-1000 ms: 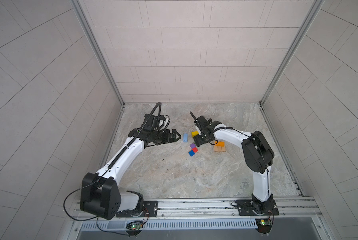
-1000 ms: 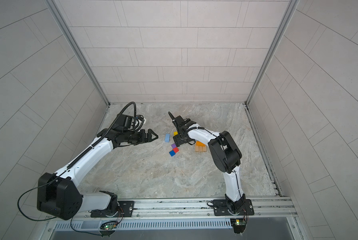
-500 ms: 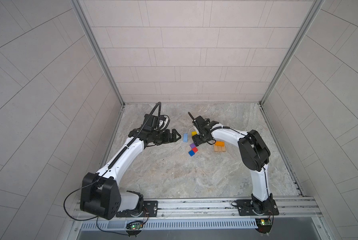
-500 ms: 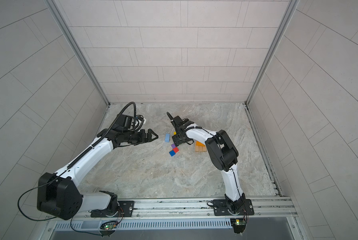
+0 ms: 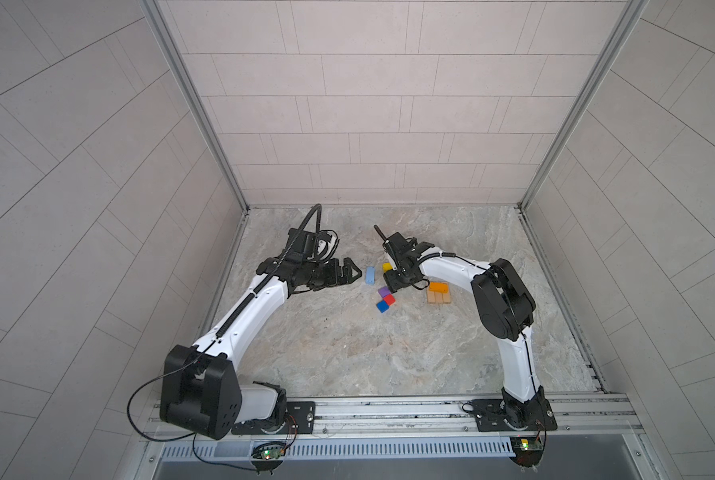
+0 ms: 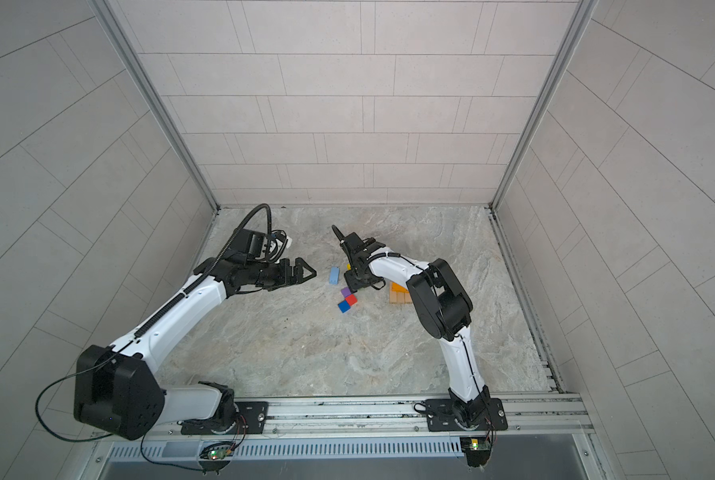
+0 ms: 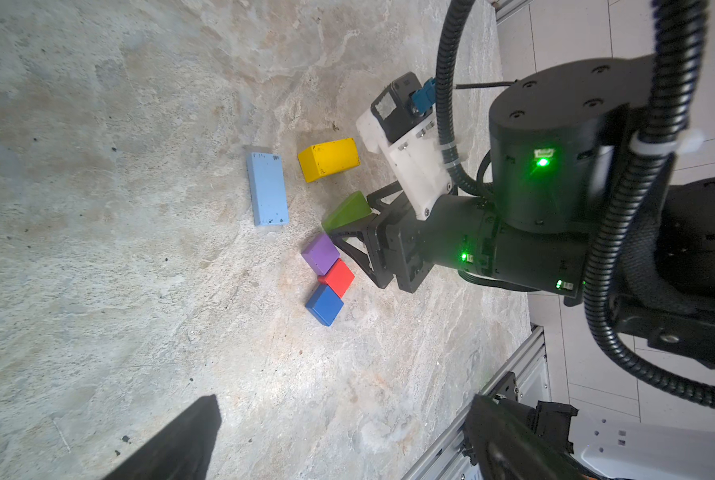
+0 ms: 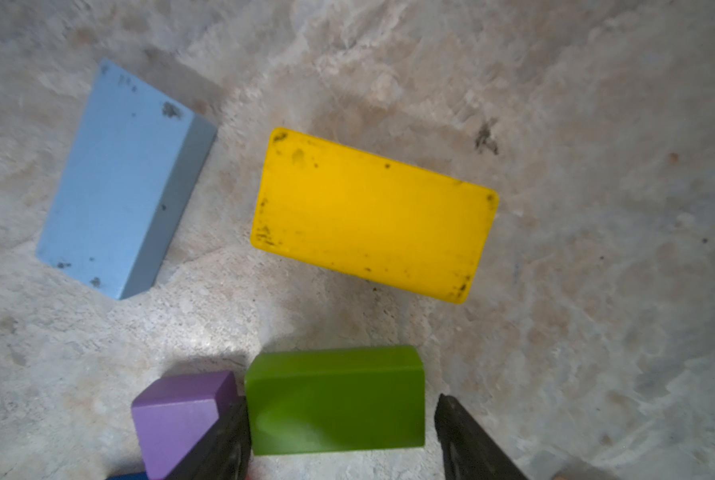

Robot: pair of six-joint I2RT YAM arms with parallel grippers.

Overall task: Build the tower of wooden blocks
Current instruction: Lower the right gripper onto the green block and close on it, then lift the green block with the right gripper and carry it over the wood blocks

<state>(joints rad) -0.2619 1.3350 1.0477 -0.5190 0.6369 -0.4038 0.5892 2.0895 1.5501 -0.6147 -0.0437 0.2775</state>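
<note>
One block matters to me now: the green oblong (image 8: 335, 399). It lies on the surface (image 5: 347, 353) between the fingers of my right tool (image 8: 339, 432), which stands unclenched astride it, one finger close against one end and the other with a gap to the far end. In a top view the block hides under that tool, at about one o'clock from the purple cube (image 5: 383, 291). From that cube the yellow oblong (image 5: 387, 267) lies at twelve, the light-blue oblong (image 5: 370, 275) at eleven, and the tan base (image 5: 439, 299) with the orange oblong (image 5: 439, 286) at three. The red cube (image 5: 389, 299) and blue cube (image 5: 383, 306) trail toward six. I judge the green piece light, rigid and hard-cornered, so it will not give under pressure, but its glossy paint looks slick. I would take it square across the two flat ends, low and centred, so it cannot swivel. The purple cube sits just beside my near finger and could get shoved. My left tool (image 5: 352, 272) hangs spread wide and empty at nine o'clock of the blocks, near the light-blue oblong, touching nothing.
</note>
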